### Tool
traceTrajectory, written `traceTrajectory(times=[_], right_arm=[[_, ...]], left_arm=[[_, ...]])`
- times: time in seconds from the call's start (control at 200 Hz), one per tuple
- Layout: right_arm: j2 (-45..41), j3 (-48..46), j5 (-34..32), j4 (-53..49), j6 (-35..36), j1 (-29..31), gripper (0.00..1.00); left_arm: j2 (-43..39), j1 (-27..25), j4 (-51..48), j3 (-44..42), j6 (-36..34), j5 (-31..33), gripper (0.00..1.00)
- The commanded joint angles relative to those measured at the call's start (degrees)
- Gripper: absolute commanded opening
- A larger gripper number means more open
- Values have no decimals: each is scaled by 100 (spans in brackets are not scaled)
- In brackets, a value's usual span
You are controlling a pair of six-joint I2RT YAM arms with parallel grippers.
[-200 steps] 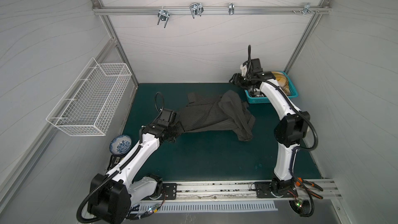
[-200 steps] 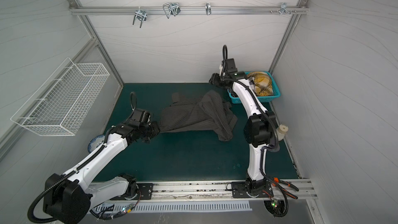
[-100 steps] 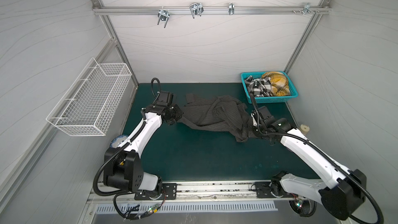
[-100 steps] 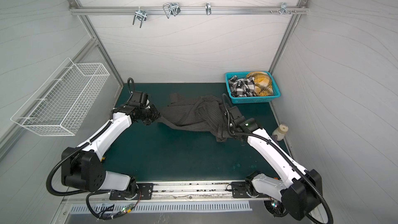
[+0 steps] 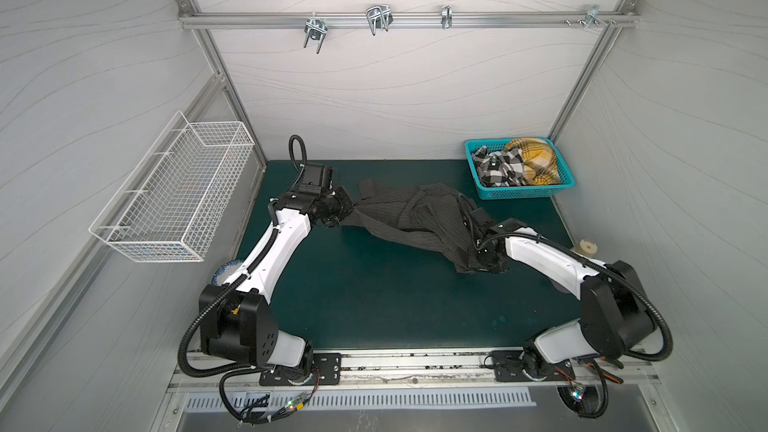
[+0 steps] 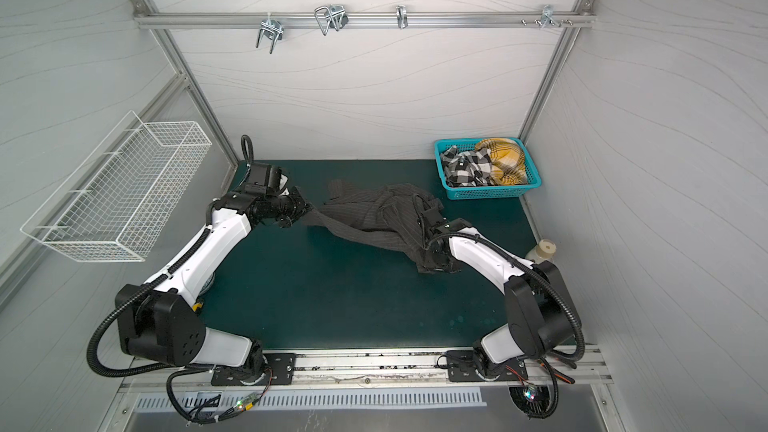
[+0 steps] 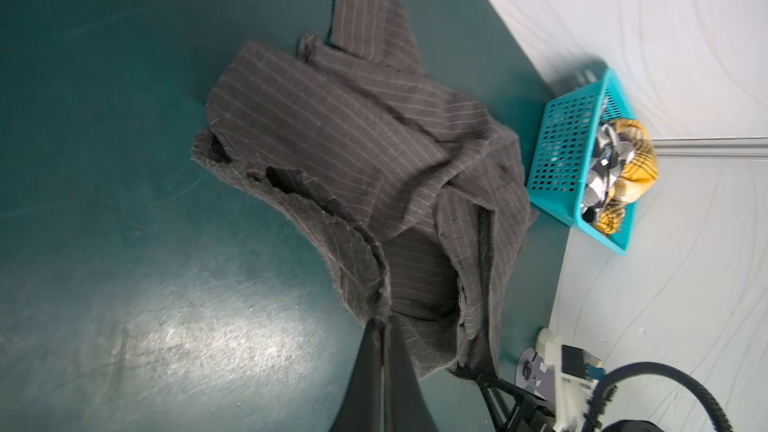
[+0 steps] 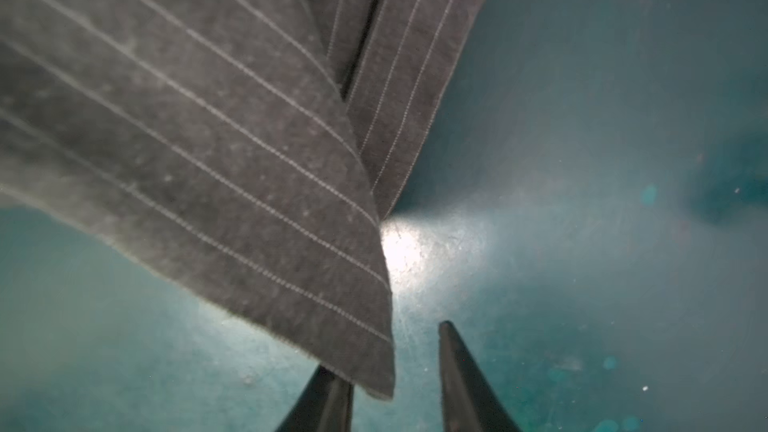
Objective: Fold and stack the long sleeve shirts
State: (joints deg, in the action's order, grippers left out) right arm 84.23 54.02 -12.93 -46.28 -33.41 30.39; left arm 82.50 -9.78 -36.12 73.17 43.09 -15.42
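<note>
Left pincer (image 5: pixel 351 212), in both top views, is clenched on one end of the charcoal pinstriped shirt (image 5: pixel 415 218), which lies rumpled across the bench (image 5: pixel 374 297) toward the right pincer (image 5: pixel 471 265), its tips lost against dark cloth. From the left wrist, shut fingers (image 7: pixel 365 376) pinch a bunched edge; such soft, light fabric should sag and slide, so corners look the best holds. From the right wrist, blurred, the jaws stand apart with a loose corner draped over one finger, unpinched.

Bare green mat (image 5: pixel 374 292) in front of the crumpled pinstriped shirt (image 5: pixel 407 218) lies open; the teal basket (image 5: pixel 523 193) (heaped full) blocks the far right corner.
</note>
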Motion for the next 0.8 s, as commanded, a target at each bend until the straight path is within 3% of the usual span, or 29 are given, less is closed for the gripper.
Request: traceTrajectory(times=[0.0,0.09,0.2,0.26,0.375,0.435,0.5,0.575,0.625,0.715,0.795], right_arm=[[24,-120,-51,49,-90,-24,17],[-59,-195,84,220,89,-55,0],[-448,162,486,318,679,-84,0],[-830,692,939,433,1232,-91,0],[-1211,2001,916,487,1918,-215,0],[-1225,2825,1204,420,2099,-621,0],[-1191,3538,2112,359,1894,-1469,0],[-1077,4059,3194,292,1357,-2395,0],[-788,4382,3780,44,1130,-2893,0],[-168,4709,3795,-946,1380,-2989,0],[-376,3747,4089,-681,1297,-2995,0]], left_arm=[[142,36,53,398,-148,102,0],[243,83,70,543,-171,239,0],[674,334,-367,1499,-199,833,0],[1083,534,-731,2456,-83,946,0],[1897,717,-1736,5049,185,1378,0],[2370,777,-2442,6505,326,1673,0],[2623,897,-2996,7582,522,1957,0],[2284,1249,-2992,7283,862,1923,0],[1936,1461,-2638,6432,855,1947,0],[1892,1695,-2587,5209,769,1526,0],[1583,1707,-2242,4030,636,1112,0]])
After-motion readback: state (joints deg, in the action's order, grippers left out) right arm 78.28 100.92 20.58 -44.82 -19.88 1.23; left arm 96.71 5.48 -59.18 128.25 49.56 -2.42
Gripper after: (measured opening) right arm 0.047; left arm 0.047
